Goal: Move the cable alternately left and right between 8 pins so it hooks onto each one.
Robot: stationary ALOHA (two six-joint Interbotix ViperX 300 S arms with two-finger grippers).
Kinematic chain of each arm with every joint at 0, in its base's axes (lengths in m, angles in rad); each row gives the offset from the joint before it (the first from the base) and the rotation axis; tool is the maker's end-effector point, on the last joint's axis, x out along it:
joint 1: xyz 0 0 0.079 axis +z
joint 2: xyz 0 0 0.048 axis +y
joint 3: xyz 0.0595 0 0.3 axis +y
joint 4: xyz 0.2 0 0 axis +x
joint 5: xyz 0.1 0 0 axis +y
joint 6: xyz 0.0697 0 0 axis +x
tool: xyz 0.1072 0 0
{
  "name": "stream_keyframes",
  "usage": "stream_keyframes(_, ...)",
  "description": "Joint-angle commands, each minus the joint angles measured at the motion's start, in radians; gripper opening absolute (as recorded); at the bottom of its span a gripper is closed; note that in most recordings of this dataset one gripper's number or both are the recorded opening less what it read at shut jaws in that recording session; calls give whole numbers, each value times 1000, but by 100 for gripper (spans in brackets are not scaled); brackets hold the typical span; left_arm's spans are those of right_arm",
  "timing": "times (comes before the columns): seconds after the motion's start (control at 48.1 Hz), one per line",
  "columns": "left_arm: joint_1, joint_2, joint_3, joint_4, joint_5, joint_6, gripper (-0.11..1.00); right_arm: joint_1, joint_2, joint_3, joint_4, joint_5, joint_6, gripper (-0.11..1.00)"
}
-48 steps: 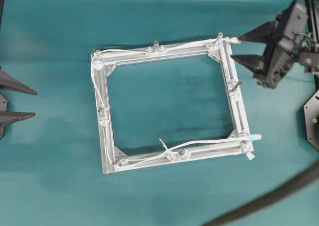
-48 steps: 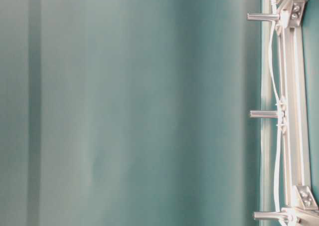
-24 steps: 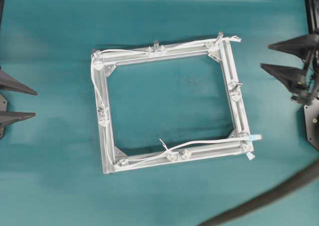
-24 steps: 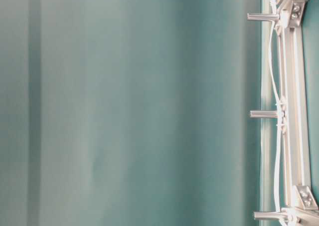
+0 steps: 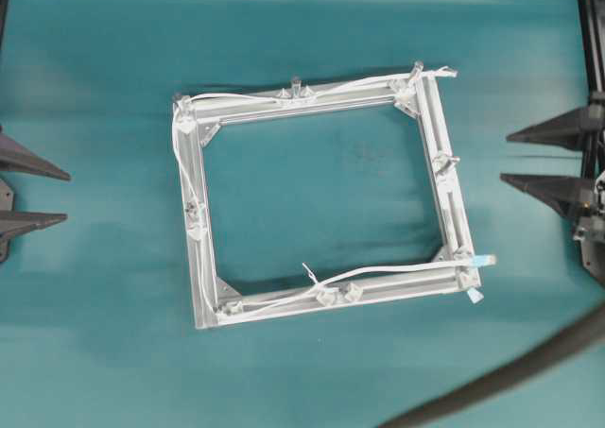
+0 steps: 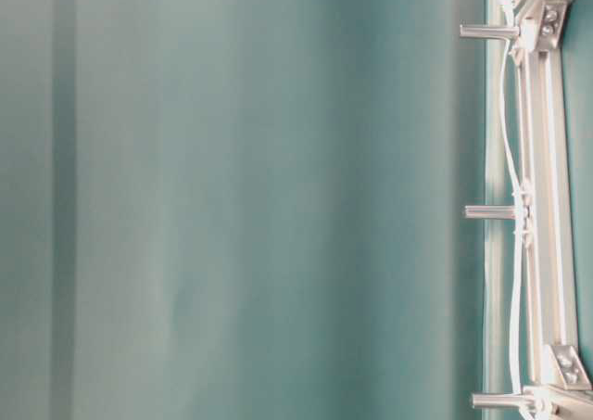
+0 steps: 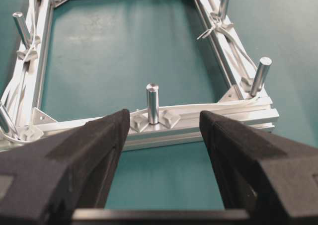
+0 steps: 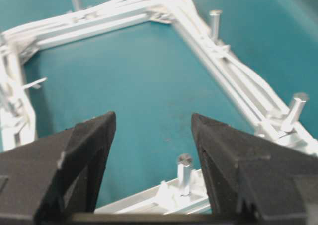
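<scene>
Now | cable point(image 5: 312, 93) threaded around frame point(image 5: 198, 248) pins | left end effector point(image 5: 57, 196) agape, empty | right end effector point(image 5: 515, 157) agape, empty

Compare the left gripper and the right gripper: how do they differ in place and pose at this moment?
In the overhead view, the left gripper sits at the left edge, the right gripper at the right edge. The left gripper's wrist camera faces the middle pin of one frame rail almost centred; the right gripper sees its nearest pin lower. Both are open, empty and clear of the cable.
</scene>
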Motion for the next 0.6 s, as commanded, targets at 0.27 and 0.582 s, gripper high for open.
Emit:
stream_keyframes(0.27,2,8,-17,5,-5,2,69,55,-95,31,3,15,2,64)
stream_keyframes(0.582,2,8,-17,5,-5,2,69,103,-106,66,3,40,0,64)
